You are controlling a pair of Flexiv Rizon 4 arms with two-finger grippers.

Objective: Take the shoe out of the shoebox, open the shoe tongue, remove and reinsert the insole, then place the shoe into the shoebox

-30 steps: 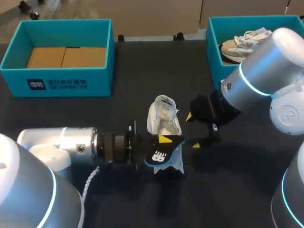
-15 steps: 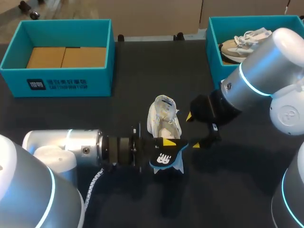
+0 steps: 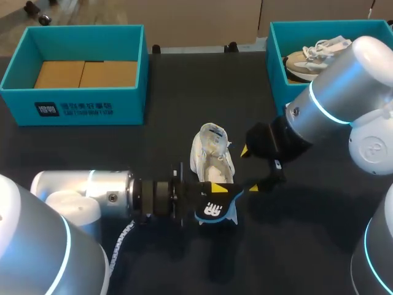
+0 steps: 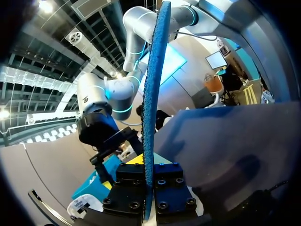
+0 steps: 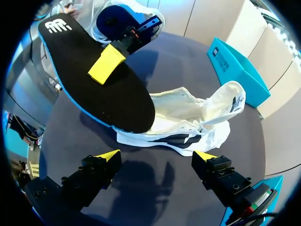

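A white shoe (image 3: 212, 153) lies on the dark table with its tongue pulled up; in the right wrist view the shoe (image 5: 188, 122) lies ahead of my right gripper's fingers. My left gripper (image 3: 213, 190) is shut on a black insole (image 3: 216, 206) with a blue rim, held just at the shoe's near end. The left wrist view shows that insole (image 4: 153, 94) edge-on, clamped in the left gripper (image 4: 149, 186). My right gripper (image 3: 249, 169) stands open beside the shoe's right side. In its own view the right gripper (image 5: 157, 157) is empty, and the insole (image 5: 94, 80) hangs over the shoe.
A teal shoebox (image 3: 86, 109) with cardboard inside stands at the back left. A second teal box (image 3: 274, 74) at the back right holds another shoe (image 3: 313, 55). My right arm's body covers part of that box.
My left arm has carried the insole a little to the right and toward the table's near side. The shoe and my right arm have kept still.
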